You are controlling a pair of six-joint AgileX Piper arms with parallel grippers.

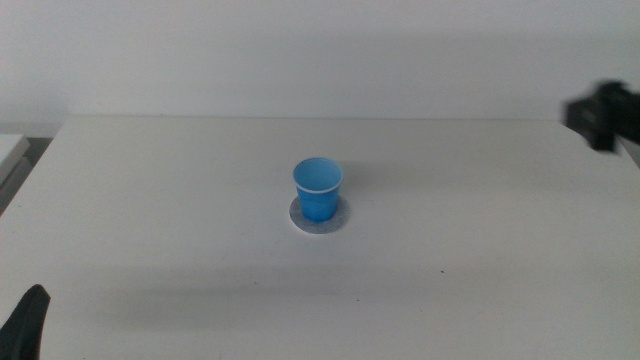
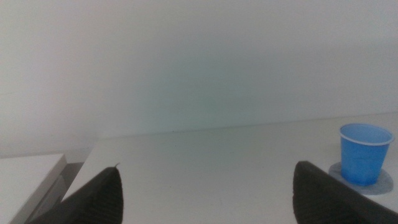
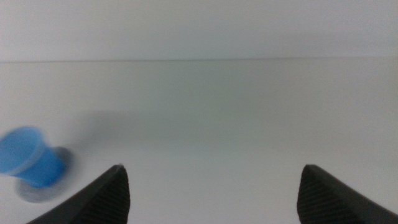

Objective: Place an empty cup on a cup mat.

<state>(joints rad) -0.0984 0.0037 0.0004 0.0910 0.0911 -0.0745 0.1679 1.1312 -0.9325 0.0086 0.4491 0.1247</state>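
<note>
The blue cup (image 1: 318,190) stands upright on the round grey cup mat (image 1: 320,229) in the middle of the white table. The cup looks empty. My left gripper (image 1: 28,320) is raised at the near left corner, far from the cup, with its jaws wide apart. Its wrist view (image 2: 208,171) shows the cup (image 2: 364,152) on the mat (image 2: 380,185) off to one side. My right gripper (image 3: 212,168) is open and empty. Its wrist view shows the cup (image 3: 28,155) and mat (image 3: 37,193), blurred. The right arm's dark end (image 1: 605,115) shows at the far right edge.
A pale flat block (image 1: 10,150) lies beyond the table's left edge and also shows in the left wrist view (image 2: 31,174). A plain white wall rises behind the table (image 1: 450,230).
</note>
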